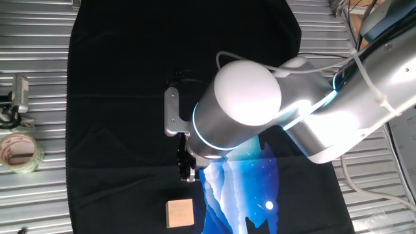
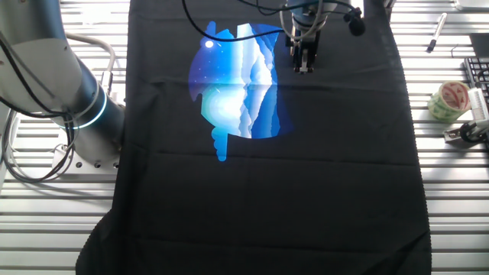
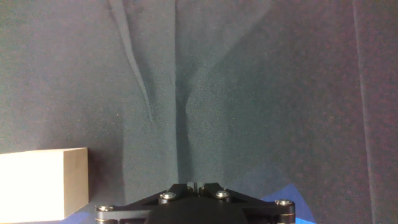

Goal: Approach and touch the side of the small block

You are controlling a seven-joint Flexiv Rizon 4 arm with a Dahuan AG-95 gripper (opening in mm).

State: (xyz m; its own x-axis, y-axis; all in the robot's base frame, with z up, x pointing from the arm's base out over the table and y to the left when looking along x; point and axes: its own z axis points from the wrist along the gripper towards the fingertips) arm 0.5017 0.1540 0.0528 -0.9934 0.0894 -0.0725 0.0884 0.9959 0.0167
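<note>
We see a pale tan wooden cube [image 1: 180, 212] on black cloth [image 1: 117, 97] printed with a blue-and-white mountain scene [image 2: 237, 88].

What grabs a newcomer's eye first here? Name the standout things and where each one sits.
The bright blue-and-white print jumps out of the black cloth covering the slatted table. In one fixed view the arm's glossy white joint fills the middle, with the tool hanging low just above and apart from the small block near the bottom edge. A roll of clear tape lies off the cloth on the bare slats.
</note>
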